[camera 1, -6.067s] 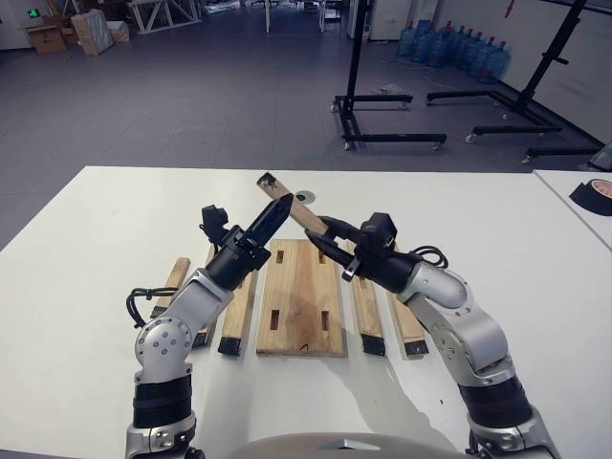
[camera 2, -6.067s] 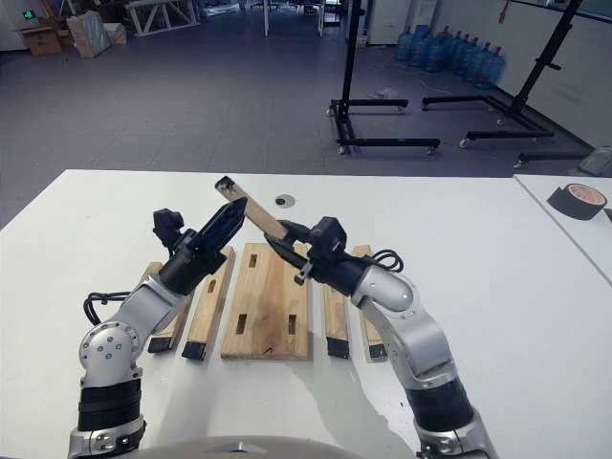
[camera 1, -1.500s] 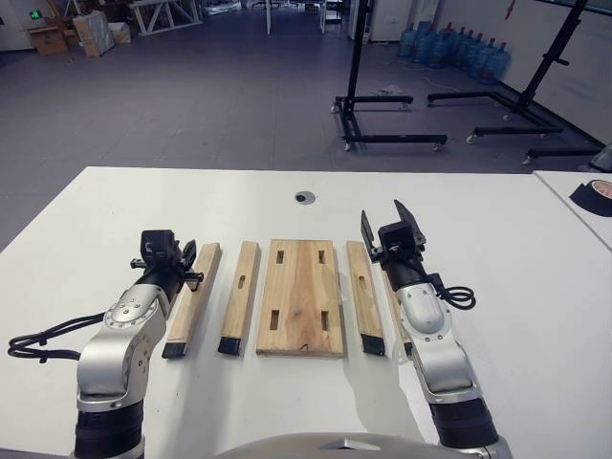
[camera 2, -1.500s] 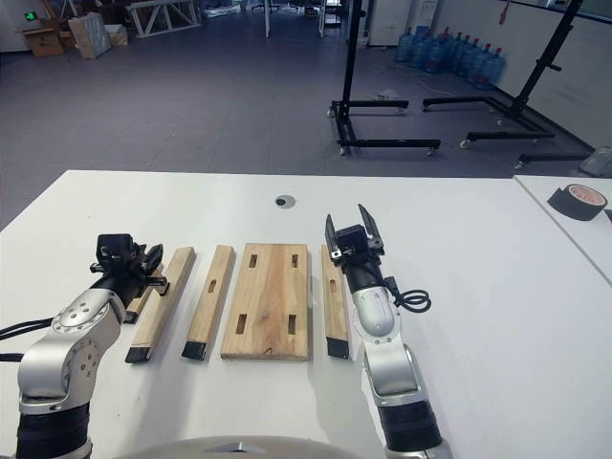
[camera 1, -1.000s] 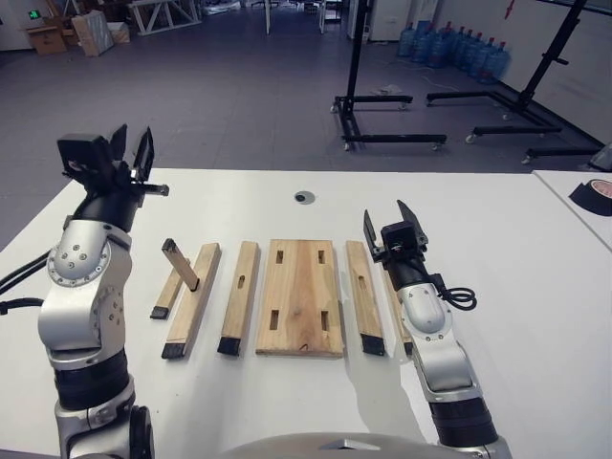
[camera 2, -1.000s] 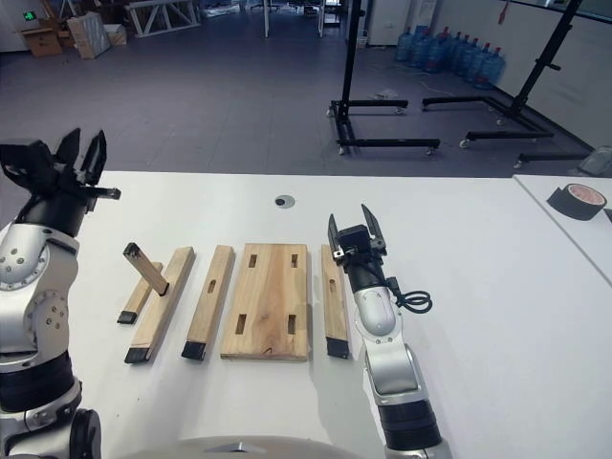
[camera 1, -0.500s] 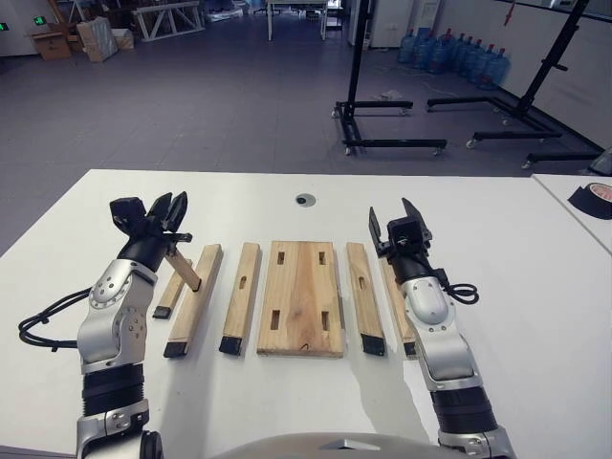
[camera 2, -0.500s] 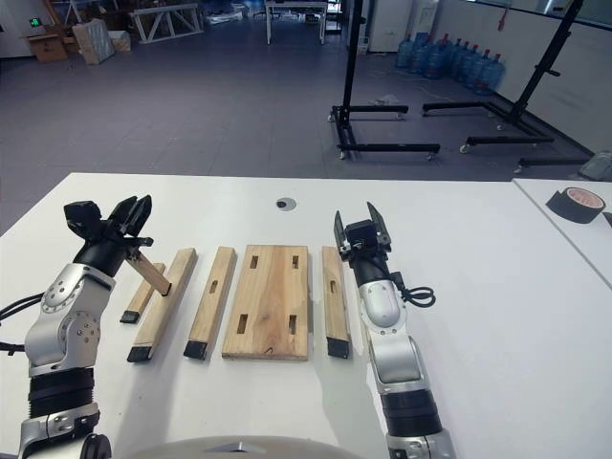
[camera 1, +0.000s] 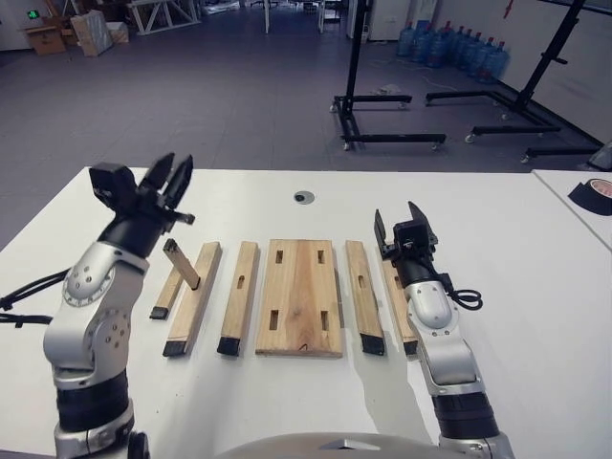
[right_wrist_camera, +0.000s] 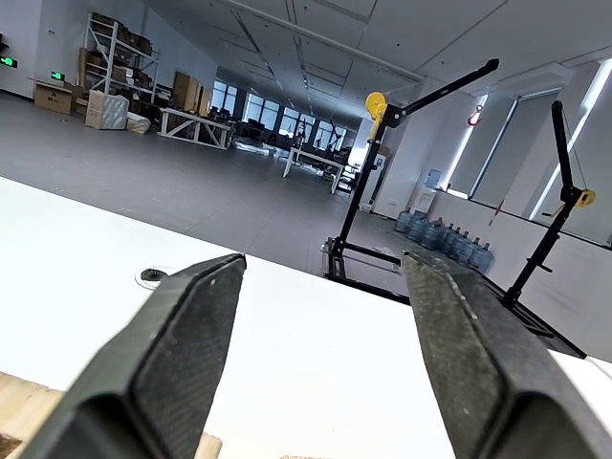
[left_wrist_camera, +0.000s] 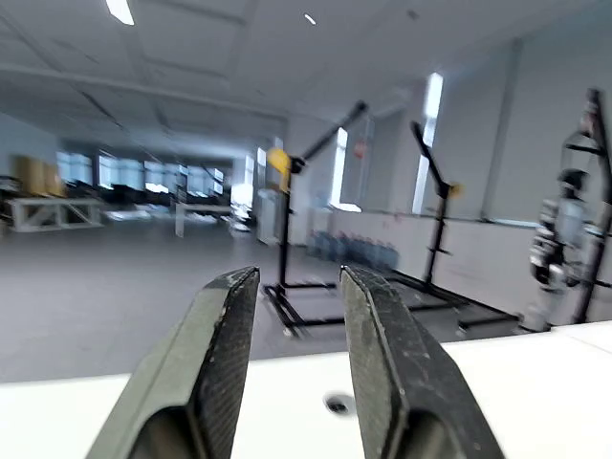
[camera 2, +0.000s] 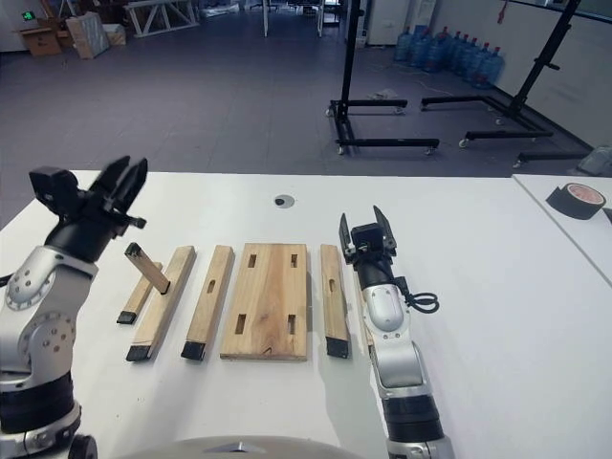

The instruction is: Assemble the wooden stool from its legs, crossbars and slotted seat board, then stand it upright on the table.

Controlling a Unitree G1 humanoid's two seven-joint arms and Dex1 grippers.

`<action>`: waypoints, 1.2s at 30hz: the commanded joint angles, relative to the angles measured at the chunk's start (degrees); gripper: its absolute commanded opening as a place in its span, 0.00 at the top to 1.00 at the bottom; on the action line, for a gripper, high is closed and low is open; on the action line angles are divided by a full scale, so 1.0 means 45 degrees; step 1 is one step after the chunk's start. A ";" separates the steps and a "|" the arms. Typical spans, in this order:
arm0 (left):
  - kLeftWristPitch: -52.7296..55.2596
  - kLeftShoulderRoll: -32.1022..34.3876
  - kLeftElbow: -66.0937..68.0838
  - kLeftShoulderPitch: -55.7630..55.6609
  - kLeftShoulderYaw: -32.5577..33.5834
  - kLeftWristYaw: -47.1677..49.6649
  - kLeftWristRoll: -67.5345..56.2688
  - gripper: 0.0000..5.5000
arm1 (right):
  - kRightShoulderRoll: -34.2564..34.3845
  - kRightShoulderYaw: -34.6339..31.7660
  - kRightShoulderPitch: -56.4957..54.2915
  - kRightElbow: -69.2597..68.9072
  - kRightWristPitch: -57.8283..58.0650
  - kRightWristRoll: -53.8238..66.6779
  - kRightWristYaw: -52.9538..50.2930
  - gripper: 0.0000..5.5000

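Seat board (camera 1: 299, 296) lay flat on the surface (camera 1: 521, 253) between the legs (camera 1: 239, 296). Both tools gaped empty. The left tool (camera 1: 172, 174), near a crossbar (camera 1: 181, 264) standing in a left leg's slot, should probably go to that leg's near, black-tipped end. The right tool (camera 1: 397, 214) hovered over the right-hand legs.

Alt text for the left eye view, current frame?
Pale wooden slotted seat board lies flat on a white table, flanked by flat black-tipped wooden leg boards. A short wooden crossbar stands up from the slot of a left board; the open left hand hangs in the air near it, the open right hand over the right boards.
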 commanded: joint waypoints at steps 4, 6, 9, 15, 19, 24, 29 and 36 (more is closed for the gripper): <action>-0.0170 -0.0260 -0.0579 0.5183 -0.0846 -0.1006 0.0263 0.67 | -0.0054 -0.0036 0.0282 -0.0340 0.0094 -0.0062 -0.0016 0.46; -0.0340 -0.0387 -0.0212 0.5764 -0.0902 -0.0928 0.0575 0.60 | -0.0083 0.0010 0.0308 -0.0384 0.0091 -0.0109 0.0026 0.46; 0.0078 -0.0413 -0.0028 0.5947 -0.1229 -0.0415 0.1019 0.53 | -0.0110 0.0070 0.0271 -0.0397 0.0162 -0.0129 0.0089 0.46; 0.1176 -0.0232 0.0427 0.5329 -0.1481 0.1167 0.2425 0.39 | -0.0120 0.0175 0.0306 -0.0415 0.0250 -0.0178 0.0155 0.46; 0.3034 -0.0192 0.0700 0.4610 -0.1132 0.1741 0.2149 0.36 | -0.0138 0.0265 0.0328 -0.0520 0.0397 -0.0287 0.0206 0.46; 0.5407 -0.0231 0.0383 0.4108 -0.1211 0.2198 0.1924 0.36 | -0.0191 0.0482 0.0433 -0.0717 0.0478 -0.0407 0.0341 0.46; 0.6956 -0.0233 0.0125 0.3815 -0.1282 0.2728 0.2211 0.36 | -0.0220 0.0436 0.0346 -0.0901 0.0505 -0.0409 0.0351 0.46; 0.7958 -0.0224 0.0121 0.3546 -0.1468 0.2868 0.2545 0.52 | -0.0253 0.0400 0.0199 -0.0849 0.0479 -0.0440 0.0294 0.46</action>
